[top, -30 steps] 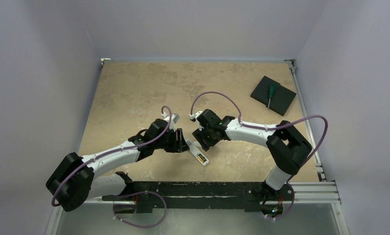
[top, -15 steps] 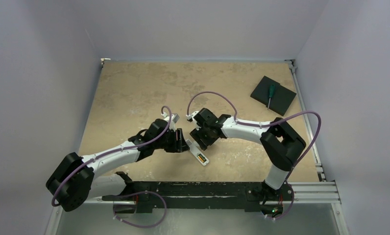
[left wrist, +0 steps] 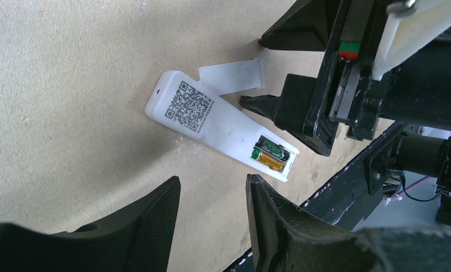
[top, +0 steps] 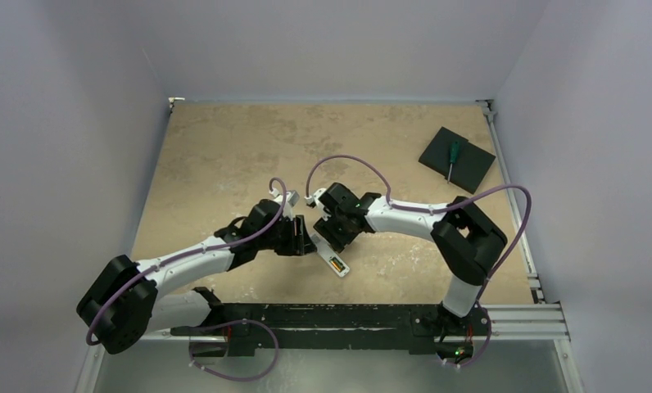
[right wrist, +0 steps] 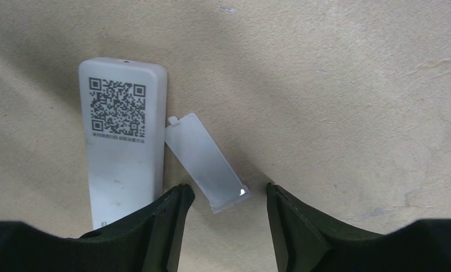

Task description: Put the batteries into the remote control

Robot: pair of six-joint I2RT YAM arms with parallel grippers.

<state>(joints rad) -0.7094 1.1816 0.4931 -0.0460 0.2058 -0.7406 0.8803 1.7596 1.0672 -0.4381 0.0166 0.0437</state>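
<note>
The white remote control (left wrist: 212,122) lies back-up on the table, QR label showing. Both batteries sit side by side in its open recess: the dark one (left wrist: 272,149) and the gold-orange one (left wrist: 267,162). The loose white battery cover (right wrist: 206,161) lies flat beside the remote (right wrist: 124,158). My right gripper (right wrist: 228,192) is open and empty, its fingers either side of the cover's near end. My left gripper (left wrist: 212,187) is open and empty, a short way from the remote. In the top view both grippers, left (top: 303,239) and right (top: 329,235), meet over the remote (top: 329,254).
A black square pad (top: 457,159) with a green-handled screwdriver (top: 452,155) lies at the far right of the table. The black base rail (top: 323,315) runs along the near edge, close to the remote's battery end.
My right arm has shifted a little to the left, bringing its gripper closer over the cover and remote. The left arm and the remote have not moved.
</note>
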